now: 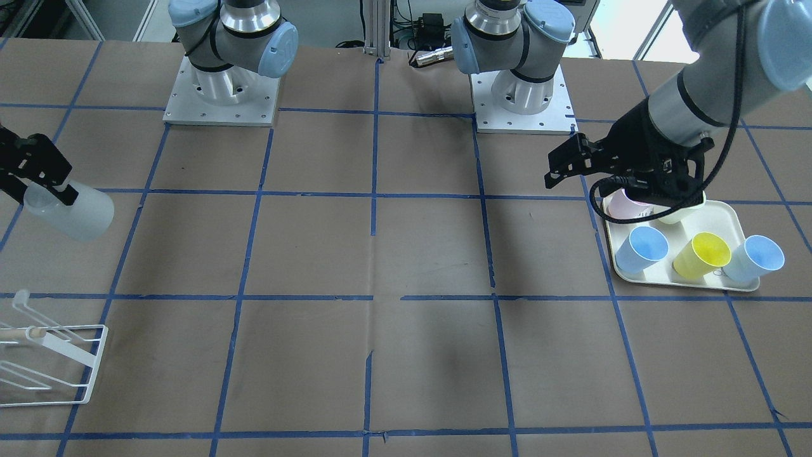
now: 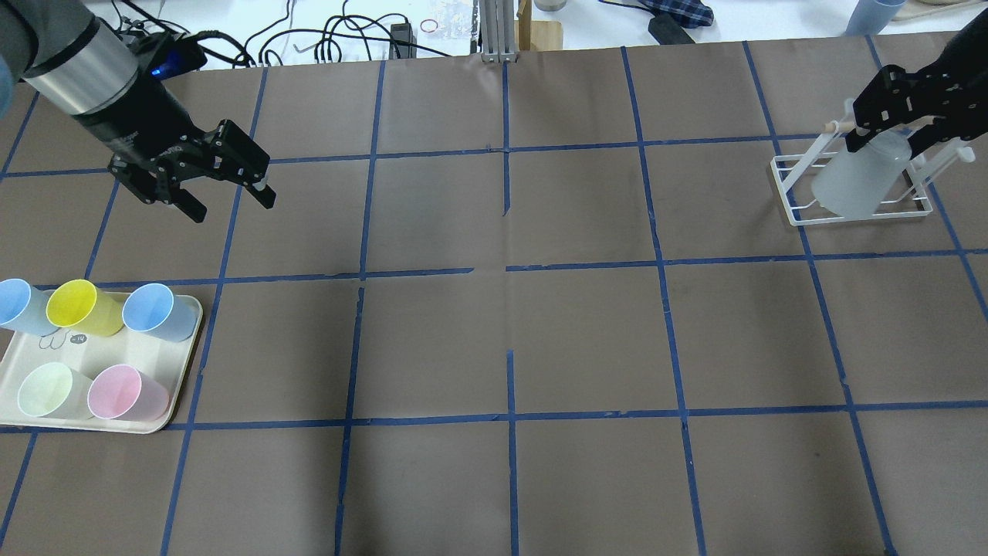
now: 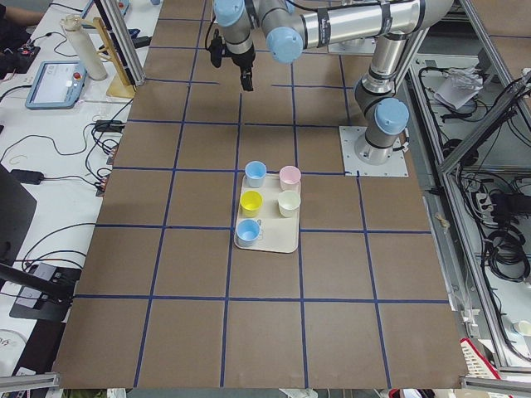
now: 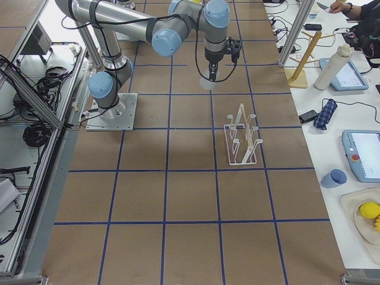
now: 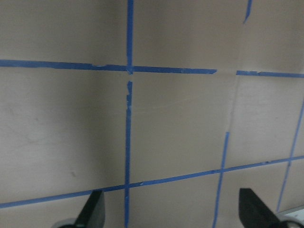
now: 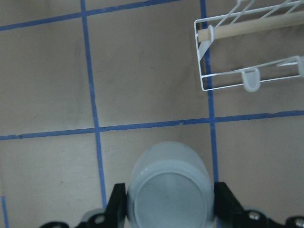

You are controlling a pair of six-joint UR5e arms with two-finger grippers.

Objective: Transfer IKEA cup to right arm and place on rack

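My right gripper (image 2: pixel 876 133) is shut on the light-grey IKEA cup (image 2: pixel 855 184), gripping near its base, with the rim pointing away from the hand. The cup is held tilted in the air beside the white wire rack (image 2: pixel 795 210). In the front view the cup (image 1: pixel 71 213) hangs behind the rack (image 1: pixel 66 355), apart from it. In the right wrist view the cup (image 6: pixel 170 190) sits between the fingers, with the rack (image 6: pixel 209 34) ahead at upper right. My left gripper (image 2: pixel 231 205) is open and empty, beyond the tray; in its wrist view (image 5: pixel 172 211) only table shows.
A cream tray (image 2: pixel 189 351) at my near left holds two pale-blue cups (image 2: pixel 158 311), a yellow cup (image 2: pixel 81 307), a pale-green cup (image 2: pixel 52 390) and a pink cup (image 2: pixel 125 392). Both arm bases (image 1: pixel 219 95) stand at the table's robot side.
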